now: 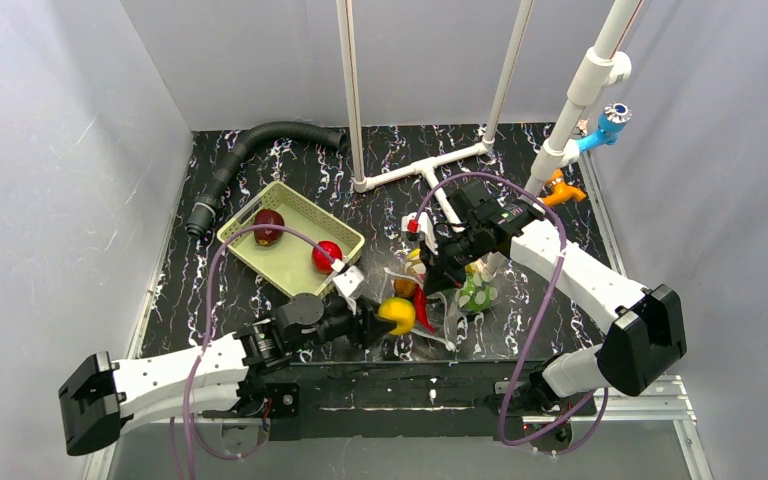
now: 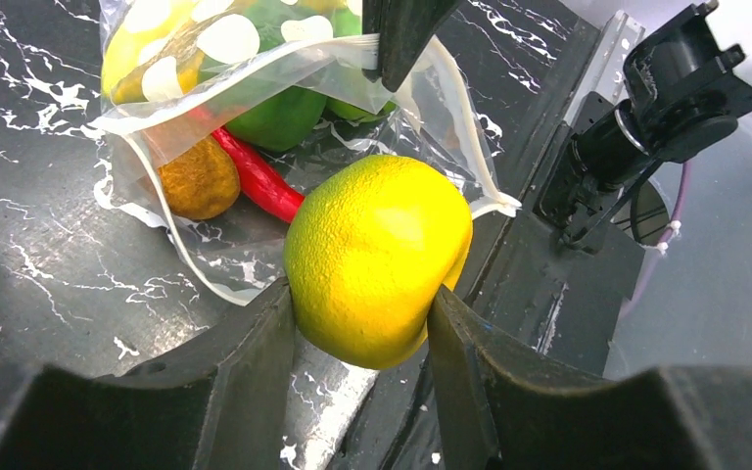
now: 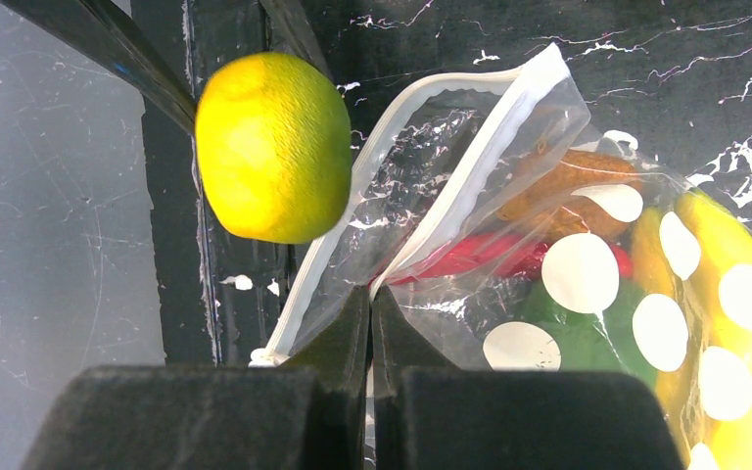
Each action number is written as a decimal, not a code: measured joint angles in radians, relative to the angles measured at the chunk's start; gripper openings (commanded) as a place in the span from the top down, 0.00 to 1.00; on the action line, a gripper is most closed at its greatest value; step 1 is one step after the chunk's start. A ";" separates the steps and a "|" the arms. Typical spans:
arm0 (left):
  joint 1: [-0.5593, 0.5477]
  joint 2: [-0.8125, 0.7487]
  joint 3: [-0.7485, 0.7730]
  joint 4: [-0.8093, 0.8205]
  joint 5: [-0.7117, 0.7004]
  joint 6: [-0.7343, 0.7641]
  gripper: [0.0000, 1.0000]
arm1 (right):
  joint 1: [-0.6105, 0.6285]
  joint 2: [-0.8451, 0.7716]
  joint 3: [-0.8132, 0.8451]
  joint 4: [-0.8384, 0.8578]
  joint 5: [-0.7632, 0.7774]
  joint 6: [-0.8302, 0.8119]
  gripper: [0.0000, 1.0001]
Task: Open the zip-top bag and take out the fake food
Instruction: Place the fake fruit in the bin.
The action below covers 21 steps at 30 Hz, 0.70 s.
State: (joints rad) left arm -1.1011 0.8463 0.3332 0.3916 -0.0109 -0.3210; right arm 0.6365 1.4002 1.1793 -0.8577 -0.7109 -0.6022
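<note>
- Left gripper (image 1: pixel 382 322) was clamped on a yellow fruit (image 2: pixel 377 255), one finger on each side, jaws partly spread around it.
- The yellow fruit was out of the bag (image 3: pixel 421 176), just beside its open mouth, over the near edge of the black marbled table (image 1: pixel 210 290).
- Right gripper (image 3: pixel 370 308) was pressed together, pinching the upper lip of the bag's mouth and holding it up.
- The bag lay on the table near the front middle, between the two arms, mouth facing the left gripper, zip strip apart.
- Still inside the bag: a red chili (image 2: pixel 259 181) and a brown-orange piece (image 2: pixel 196 181) near the mouth, a green piece (image 2: pixel 279 117) behind them, a banana (image 3: pixel 734 294) at the far end.
- A pale green basket (image 1: pixel 298 222) sat left of the bag, apart from it, with a dark red fruit (image 1: pixel 268 224) and a bright red fruit (image 1: pixel 326 255) in it.
- A black hose (image 1: pixel 250 145) lay behind the basket.
</note>
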 measured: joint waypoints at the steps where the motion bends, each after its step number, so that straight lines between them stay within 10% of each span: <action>1: 0.000 -0.025 0.000 -0.019 0.000 0.001 1.00 | 0.000 0.000 0.000 0.000 0.000 0.000 0.99; 21: 0.018 -0.310 0.051 -0.441 -0.065 0.033 1.00 | -0.002 0.000 0.000 0.000 0.000 0.000 0.99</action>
State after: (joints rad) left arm -1.0836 0.5365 0.3847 -0.0498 -0.0761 -0.2882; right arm 0.6350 1.4002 1.1793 -0.8577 -0.7105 -0.6022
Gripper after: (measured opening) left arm 0.446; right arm 0.021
